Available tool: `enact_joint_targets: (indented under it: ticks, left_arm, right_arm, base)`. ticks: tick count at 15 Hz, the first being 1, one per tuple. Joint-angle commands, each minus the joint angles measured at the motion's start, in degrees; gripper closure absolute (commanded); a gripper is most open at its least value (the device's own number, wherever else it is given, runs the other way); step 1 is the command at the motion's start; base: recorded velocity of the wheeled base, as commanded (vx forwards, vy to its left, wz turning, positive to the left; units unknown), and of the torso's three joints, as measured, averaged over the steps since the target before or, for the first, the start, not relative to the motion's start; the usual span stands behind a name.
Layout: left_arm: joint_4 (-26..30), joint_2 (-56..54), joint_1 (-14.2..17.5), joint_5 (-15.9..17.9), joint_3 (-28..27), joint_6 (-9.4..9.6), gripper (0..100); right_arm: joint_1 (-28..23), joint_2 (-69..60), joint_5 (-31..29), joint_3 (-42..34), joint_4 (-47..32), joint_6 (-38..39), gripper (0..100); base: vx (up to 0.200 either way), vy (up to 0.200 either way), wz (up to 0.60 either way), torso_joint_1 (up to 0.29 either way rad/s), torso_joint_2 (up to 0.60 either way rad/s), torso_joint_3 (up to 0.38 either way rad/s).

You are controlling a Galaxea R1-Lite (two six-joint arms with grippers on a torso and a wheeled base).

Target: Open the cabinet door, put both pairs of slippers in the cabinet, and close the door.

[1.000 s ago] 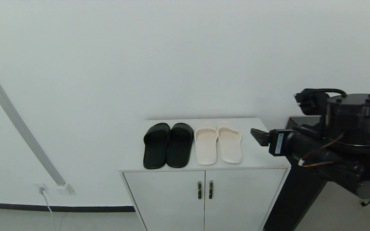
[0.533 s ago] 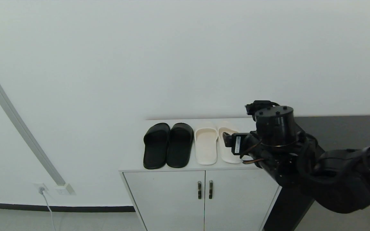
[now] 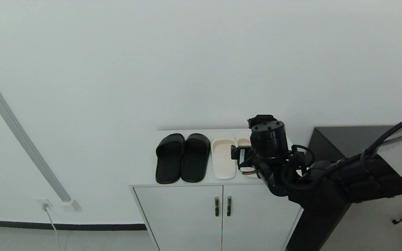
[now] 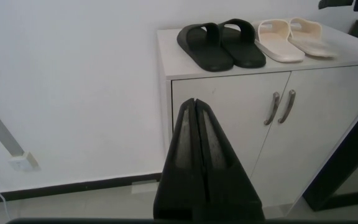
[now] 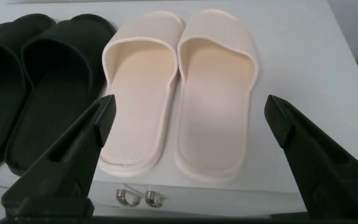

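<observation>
Jaws of right arm (image 3: 326, 181) (spread wide) hover above cream slippers (image 5: 213, 106); left jaws clenched.

1 cream slipper (image 3: 243, 141) mostly behind the right arm (image 3: 326, 181); cabinet (image 3: 180, 216) base beyond the head view's lower edge

White cabinet (image 3: 146, 176), flat top is carrying surface. 2 doors (image 3: 183, 216) shut, 2 vertical handles (image 3: 222, 206) side by side at centre seam. On top: 2 pairs of slippers in 1 row, toes toward wall, heels toward front edge. Black slippers (image 3: 183, 158) on robot's left, cream slippers (image 5: 180, 93) just beside them on right. All 4 flat, soles down.
</observation>
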State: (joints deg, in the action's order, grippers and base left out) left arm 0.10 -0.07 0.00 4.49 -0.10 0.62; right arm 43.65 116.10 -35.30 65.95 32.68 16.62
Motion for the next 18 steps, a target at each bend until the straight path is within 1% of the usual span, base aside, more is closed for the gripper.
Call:
enact_joint_targets:
  ticks: [1, 7, 10, 12, 17, 18]
  left_arm:
    - [0.0, 0.1, 0.0, 0.0, 0.0, -0.01, 100]
    - [0.0, 0.1, 0.0, 0.0, 0.0, -0.01, 100]
    - [0.0, 0.1, 0.0, 0.0, 0.0, -0.01, 100]
    - [0.0, 0.1, 0.0, 0.0, 0.0, -0.01, 100]
    - [0.0, 0.1, 0.0, 0.0, 0.0, -0.01, 100]
    - [0.0, 0.1, 0.0, 0.0, 0.0, -0.01, 100]
  right_arm:
    - [-0.1, 1.8, 0.0, 1.5, 0.1, 0.0, 0]
    - [-1.9, 7.6, 0.0, 5.3, 0.7, 0.0, 0]
    - [-2.8, 12.3, 0.1, 10.1, 1.2, -0.2, 0]
    - [-4.4, 15.0, 0.4, 13.3, 1.1, -0.7, 0]
    - [-4.9, 19.2, 1.7, 18.2, 1.1, -3.0, 0]
    - [-5.2, 21.3, 1.8, 21.1, 0.9, -3.2, 0]
  base:
    - [0.0, 0.0, 0.0, 0.0, 0.0, 0.0]
    - [0.0, 0.0, 0.0, 0.0, 0.0, 0.0]
    - [0.0, 0.0, 0.0, 0.0, 0.0, 0.0]
    - [0.0, 0.0, 0.0, 0.0, 0.0, 0.0]
    - [0.0, 0.0, 0.0, 0.0, 0.0, 0.0]
    - [0.0, 0.0, 0.0, 0.0, 0.0, 0.0]
